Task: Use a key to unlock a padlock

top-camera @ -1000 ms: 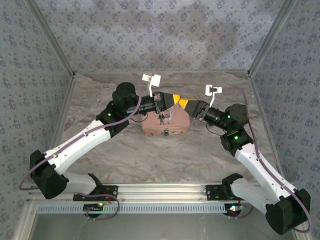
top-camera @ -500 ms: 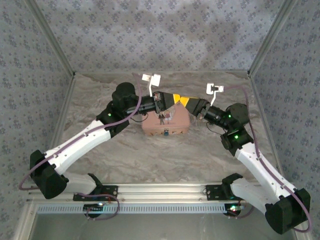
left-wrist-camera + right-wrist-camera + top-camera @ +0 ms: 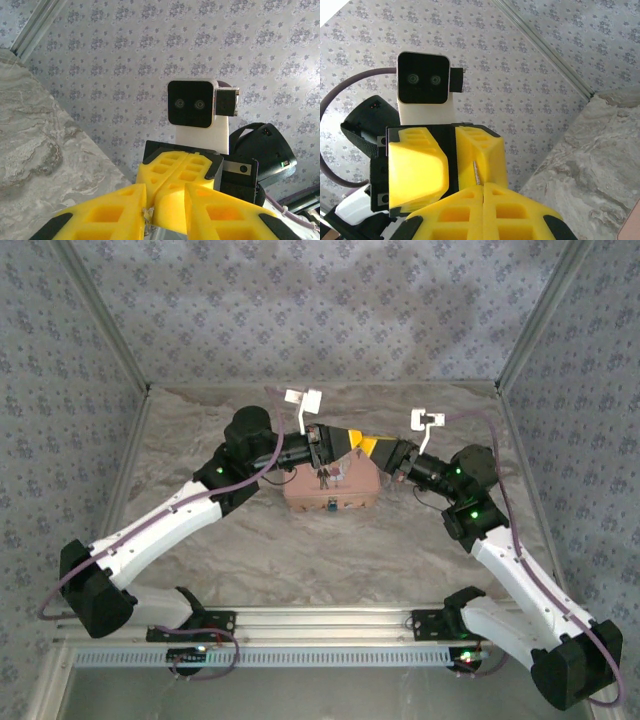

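Above the pink tin (image 3: 345,490), my left gripper (image 3: 345,442) and right gripper (image 3: 383,452) meet tip to tip. The right gripper (image 3: 483,186) is shut on the key (image 3: 476,172), whose thin silvery blade sticks out from its tips. That blade lies against one left finger (image 3: 482,150). My left gripper (image 3: 165,200) stands open, its fingers either side of the right gripper's closed tips, and a silvery bit of the key (image 3: 146,214) shows by one finger. A tiny bluish thing at the tin's front looks like the padlock (image 3: 330,505).
The tin lies mid-table on the marbled cloth (image 3: 300,550). Small dark bits (image 3: 324,478) on its lid are too small to tell. Patterned walls (image 3: 80,420) close in the left, right and back.
The right gripper, open a second ago, has shut on the key. The left gripper's jaws, shut until just now, have parted.
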Tool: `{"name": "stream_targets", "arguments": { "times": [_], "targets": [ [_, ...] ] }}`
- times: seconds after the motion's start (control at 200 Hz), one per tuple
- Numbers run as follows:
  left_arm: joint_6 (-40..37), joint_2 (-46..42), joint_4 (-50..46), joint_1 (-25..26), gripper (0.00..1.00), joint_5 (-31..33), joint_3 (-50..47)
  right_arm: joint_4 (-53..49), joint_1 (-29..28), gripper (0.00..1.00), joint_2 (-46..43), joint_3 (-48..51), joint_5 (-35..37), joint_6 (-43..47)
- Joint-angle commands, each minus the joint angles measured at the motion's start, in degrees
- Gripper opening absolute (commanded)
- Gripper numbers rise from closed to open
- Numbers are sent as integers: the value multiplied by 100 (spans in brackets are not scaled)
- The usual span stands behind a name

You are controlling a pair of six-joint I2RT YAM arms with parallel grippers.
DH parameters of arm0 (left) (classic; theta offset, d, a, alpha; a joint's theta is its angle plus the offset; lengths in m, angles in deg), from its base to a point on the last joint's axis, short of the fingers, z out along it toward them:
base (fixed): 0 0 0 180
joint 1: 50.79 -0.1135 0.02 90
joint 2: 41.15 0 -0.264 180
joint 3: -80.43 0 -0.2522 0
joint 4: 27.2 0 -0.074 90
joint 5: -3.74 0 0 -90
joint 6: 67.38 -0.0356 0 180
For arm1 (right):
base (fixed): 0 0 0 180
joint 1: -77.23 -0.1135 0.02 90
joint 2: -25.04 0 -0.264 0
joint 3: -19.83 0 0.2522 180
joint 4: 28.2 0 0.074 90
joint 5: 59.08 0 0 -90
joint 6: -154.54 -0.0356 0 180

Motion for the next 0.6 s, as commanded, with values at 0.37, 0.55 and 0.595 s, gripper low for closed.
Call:
{"name": "stream_targets", "arguments": {
  "times": [0.37, 0.55, 0.595],
  "targets": [
    [-93, -191, 38, 31, 0, -47, 14, -327, 57, 0, -229, -215, -159, 243],
    [30, -162, 196, 32, 0, 43, -36, -121, -47, 39, -251, -207, -40, 173],
    [51, -154, 215, 31, 0, 30, -38, -102, -90, 40, -242, -216, -28, 180]
  ]
}}
